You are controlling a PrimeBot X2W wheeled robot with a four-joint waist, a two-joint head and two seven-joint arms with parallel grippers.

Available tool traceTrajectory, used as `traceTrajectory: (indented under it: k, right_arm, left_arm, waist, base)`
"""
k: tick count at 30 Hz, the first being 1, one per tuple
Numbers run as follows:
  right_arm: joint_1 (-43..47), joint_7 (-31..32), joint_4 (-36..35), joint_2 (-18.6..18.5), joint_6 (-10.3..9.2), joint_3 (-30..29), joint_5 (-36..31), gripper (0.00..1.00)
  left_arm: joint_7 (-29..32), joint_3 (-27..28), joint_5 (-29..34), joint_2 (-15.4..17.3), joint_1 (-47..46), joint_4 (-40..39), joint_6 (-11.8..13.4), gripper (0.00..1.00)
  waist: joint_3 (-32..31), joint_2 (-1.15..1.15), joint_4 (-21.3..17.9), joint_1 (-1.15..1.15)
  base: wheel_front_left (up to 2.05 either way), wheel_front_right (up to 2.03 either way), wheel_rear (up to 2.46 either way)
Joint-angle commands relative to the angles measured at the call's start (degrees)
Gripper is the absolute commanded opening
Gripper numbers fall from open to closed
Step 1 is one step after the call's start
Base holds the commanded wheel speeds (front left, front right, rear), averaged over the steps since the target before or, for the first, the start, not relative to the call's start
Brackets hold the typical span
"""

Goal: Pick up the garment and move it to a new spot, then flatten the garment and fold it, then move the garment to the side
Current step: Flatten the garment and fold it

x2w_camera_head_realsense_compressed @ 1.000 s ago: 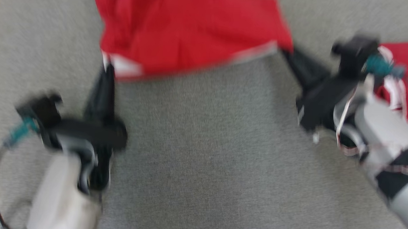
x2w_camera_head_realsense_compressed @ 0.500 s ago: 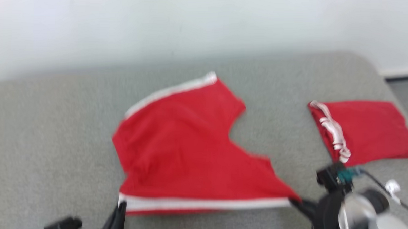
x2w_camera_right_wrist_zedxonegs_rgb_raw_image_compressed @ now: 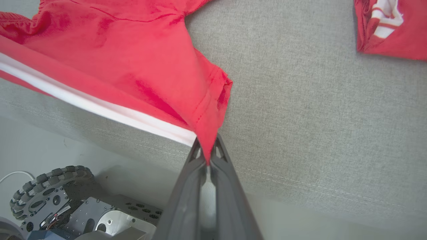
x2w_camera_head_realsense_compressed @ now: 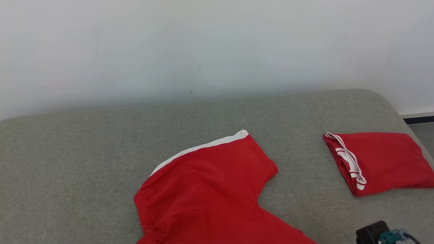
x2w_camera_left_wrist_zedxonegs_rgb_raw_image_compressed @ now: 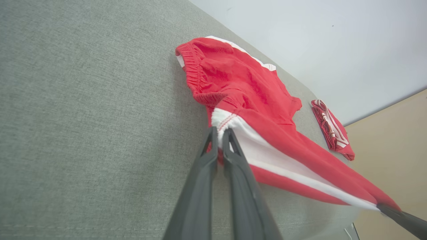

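Observation:
The garment is a pair of red shorts with white side stripes, spread on the grey padded surface. In the left wrist view my left gripper is shut on one corner of the garment, at the white stripe. In the right wrist view my right gripper is shut on the other corner of the garment. The striped edge runs taut between the two corners along the surface's near edge. The right gripper's fingertips also pinch the far end in the left wrist view. My right wrist shows at the head view's bottom right.
A second red garment lies folded at the surface's right end, apart from the shorts. A pale wall stands behind the surface. Below the near edge, my wheeled base is in the right wrist view. Bare grey surface lies to the left.
The head camera has tilted up, so the picture has shifted and both grippers have slid off its bottom edge. Both stay shut on the garment's corners.

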Motion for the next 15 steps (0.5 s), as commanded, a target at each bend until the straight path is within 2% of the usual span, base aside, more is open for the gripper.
traceTrajectory:
  k: [1,6,12,15]
  right_arm:
    - [-1.1,0.1,-1.0,0.3,-0.20,-0.8,-1.4,0.00]
    - [-7.9,-1.8,0.0,0.3,-0.19,-0.1,-1.5,0.00]
    - [-19.5,-3.7,6.8,-3.8,-0.19,5.0,-0.3,0.00]
    - [-26.8,-5.2,10.7,-5.4,-0.19,7.6,0.2,0.00]
  left_arm:
    - [0.3,0.1,0.3,0.6,-1.0,-0.3,0.3,0.00]
    - [1.7,-0.7,0.7,0.2,-6.7,1.2,0.0,0.00]
    - [3.1,-1.4,1.5,-0.9,-16.8,6.4,0.6,0.00]
    - [2.9,-1.8,2.6,-1.3,-22.3,8.9,1.1,0.00]
  waist:
    - [0.0,0.01,0.5,0.01]
    - [1.1,0.01,2.1,0.01]
    - [4.6,0.01,4.6,0.01]
    - [8.4,0.01,5.8,0.01]
  base:
    - [0.00,0.00,0.00]
    - [0.00,0.00,0.00]
    - [0.00,0.00,0.00]
    - [0.00,0.00,0.00]
